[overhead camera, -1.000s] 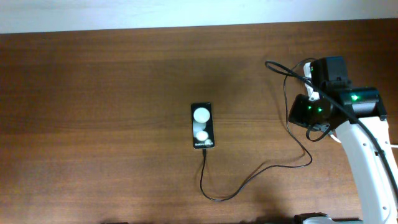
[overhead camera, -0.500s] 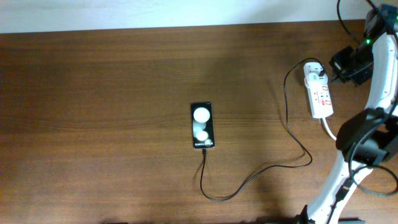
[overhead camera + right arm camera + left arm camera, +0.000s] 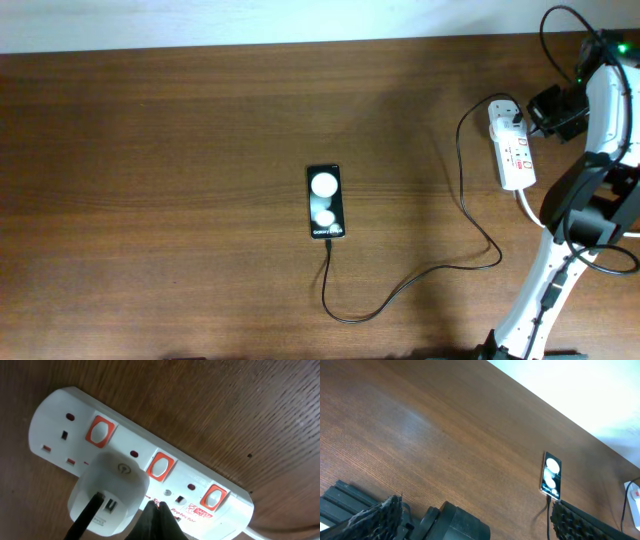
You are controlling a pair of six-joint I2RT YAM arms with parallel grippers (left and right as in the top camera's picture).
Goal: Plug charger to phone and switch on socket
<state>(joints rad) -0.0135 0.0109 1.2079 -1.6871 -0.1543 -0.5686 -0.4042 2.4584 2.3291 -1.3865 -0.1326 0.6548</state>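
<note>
The black phone (image 3: 325, 202) lies flat mid-table, with the thin black charger cable (image 3: 440, 268) plugged into its near end. The cable loops right and up to a white adapter (image 3: 505, 112) seated in the white socket strip (image 3: 515, 160). In the right wrist view the strip (image 3: 210, 475) shows three red switches, and the adapter (image 3: 107, 487) sits in its middle outlet. My right gripper (image 3: 155, 506) is shut and empty, its tips just above the strip beside the adapter. My left gripper (image 3: 475, 525) is open and high over the table, with the phone (image 3: 551, 475) ahead of it.
The strip's thick white cord (image 3: 527, 207) runs under the right arm and off to the right. The table's far edge meets a white wall (image 3: 300, 20).
My right arm has moved down and swung to the right, uncovering the strip and adapter. The phone and cable have not moved.
</note>
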